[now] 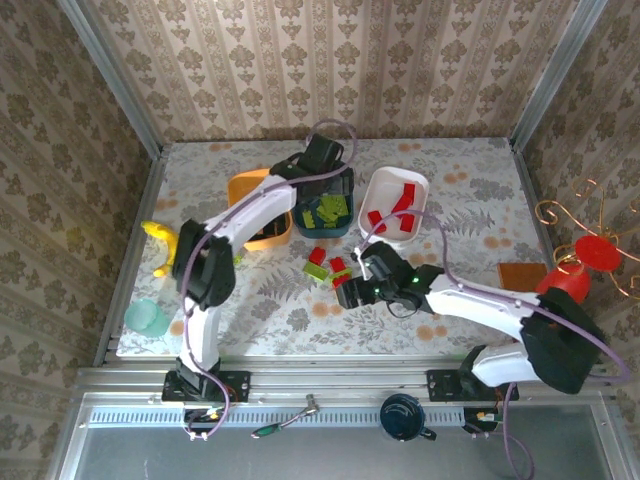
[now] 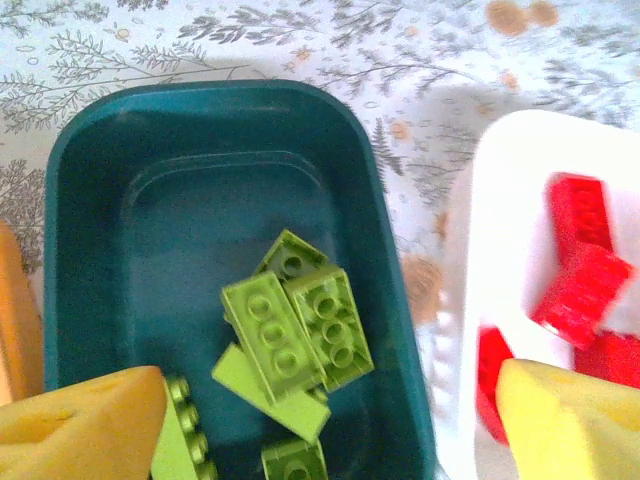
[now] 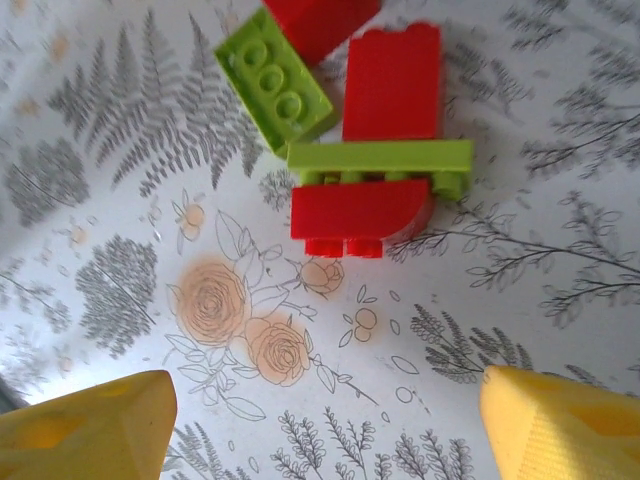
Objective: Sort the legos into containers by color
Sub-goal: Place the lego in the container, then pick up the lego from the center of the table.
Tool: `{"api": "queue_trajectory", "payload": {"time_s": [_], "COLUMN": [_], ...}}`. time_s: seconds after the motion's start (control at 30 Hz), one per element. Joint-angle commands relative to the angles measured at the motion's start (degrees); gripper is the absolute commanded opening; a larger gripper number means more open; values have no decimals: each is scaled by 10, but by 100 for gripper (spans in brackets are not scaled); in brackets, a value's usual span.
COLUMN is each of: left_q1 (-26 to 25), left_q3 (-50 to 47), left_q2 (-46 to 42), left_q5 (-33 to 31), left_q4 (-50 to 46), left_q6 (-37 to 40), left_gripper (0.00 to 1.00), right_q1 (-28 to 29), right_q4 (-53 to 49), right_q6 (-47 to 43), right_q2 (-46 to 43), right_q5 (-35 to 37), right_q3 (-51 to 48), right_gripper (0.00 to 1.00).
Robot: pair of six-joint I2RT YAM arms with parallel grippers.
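Left gripper (image 2: pixel 330 405) hangs spread over the teal tub (image 2: pixel 62 210), white tub (image 2: pixel 480 250) alongside; right gripper (image 3: pixel 330 420) spread too, bare table (image 3: pixel 120 280) underneath.

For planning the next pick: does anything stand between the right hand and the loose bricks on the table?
Nothing visible does. Between the open right hand and the red and green bricks lies only bare tablecloth.

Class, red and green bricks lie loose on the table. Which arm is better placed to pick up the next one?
Right. The right gripper hovers open just short of the loose bricks; the left gripper hangs open over the teal tub.
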Motion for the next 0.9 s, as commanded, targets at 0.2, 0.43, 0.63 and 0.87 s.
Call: {"api": "queue_trajectory", "payload": {"time_s": [0.2,0.43,0.63,0.87], "left_q1": [-64,-135,-151,-151], "left_q3": [-310,-507,-606,-639], "left_q2": [-315,-499,-590,-619], "left_q5": [-24,-110,-137,-148], "left_q4": [135,151,135,124], "left_q6": [-27,-73,-118,-134], "left_gripper": [100,100,100,100], "right_q1": [9,9,9,14], "right_q4": [11,38,60,70], "right_q6": [-47,-44,-43,-54], "right_q2": [139,190,223,233], "right_q5": [51,77,89,86], "right_q3": [79,99,113,123], "right_gripper": [79,77,75,63]}}
